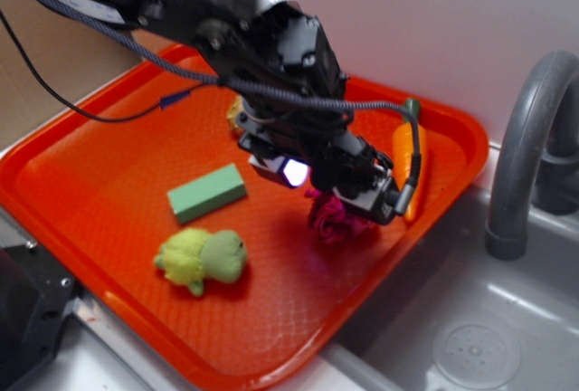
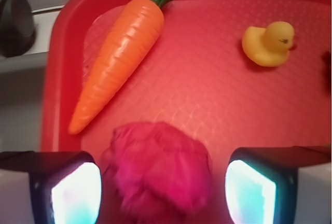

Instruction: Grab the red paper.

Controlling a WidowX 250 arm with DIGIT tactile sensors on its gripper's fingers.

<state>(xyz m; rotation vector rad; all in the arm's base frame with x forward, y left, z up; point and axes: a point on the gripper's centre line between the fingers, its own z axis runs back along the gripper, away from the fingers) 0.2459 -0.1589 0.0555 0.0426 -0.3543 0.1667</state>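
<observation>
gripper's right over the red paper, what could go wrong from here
1. The red paper sits between the fingers of the open gripper, nearer the left one in the wrist view; an uneven close might nudge it aside.
2. It is a soft, wrinkled wad, so the fingers may pinch only loose folds and lose it on lifting.
3. The toy carrot lies close beside it near the tray rim; drifting that way could knock it.
</observation>
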